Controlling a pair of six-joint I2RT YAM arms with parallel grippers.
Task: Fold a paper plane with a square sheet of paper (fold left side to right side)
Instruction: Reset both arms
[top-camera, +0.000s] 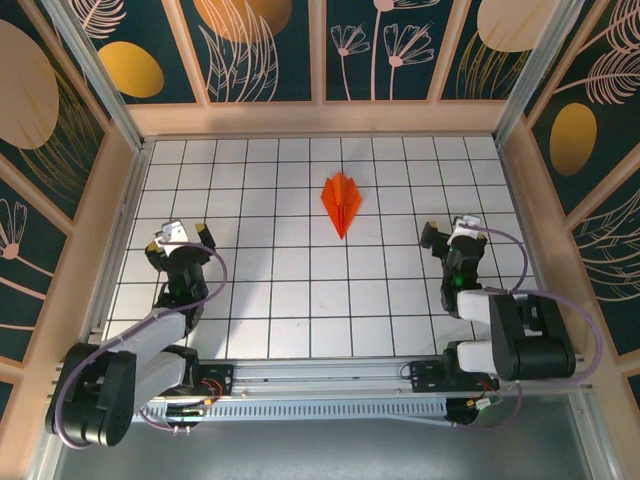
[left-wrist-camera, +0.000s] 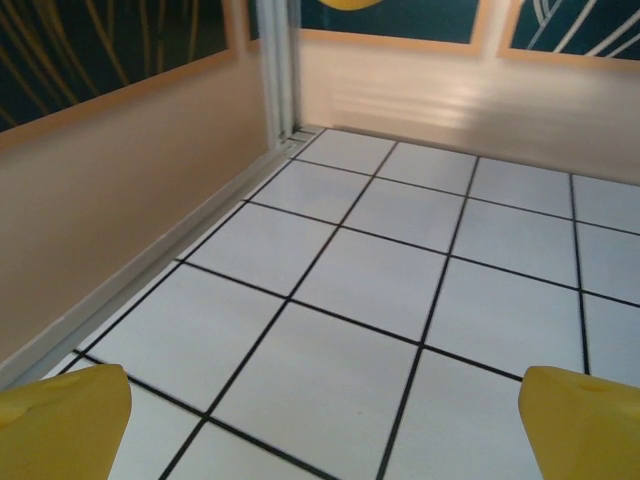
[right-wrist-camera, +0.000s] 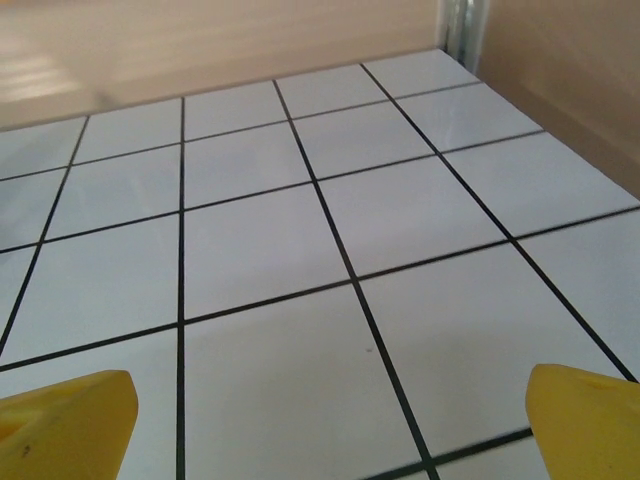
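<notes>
The paper plane (top-camera: 341, 203) is bright orange, folded into a narrow dart with creased wings. It's lying flat on the gridded tabletop (top-camera: 300, 300), toward the back middle, with its pointy nose aimed at the near edge.

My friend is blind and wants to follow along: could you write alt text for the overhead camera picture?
A folded bright orange paper plane lies on a white gridded table, its tip pointing toward the near edge. The left gripper and right gripper stand open and empty, well to either side of it.
</notes>
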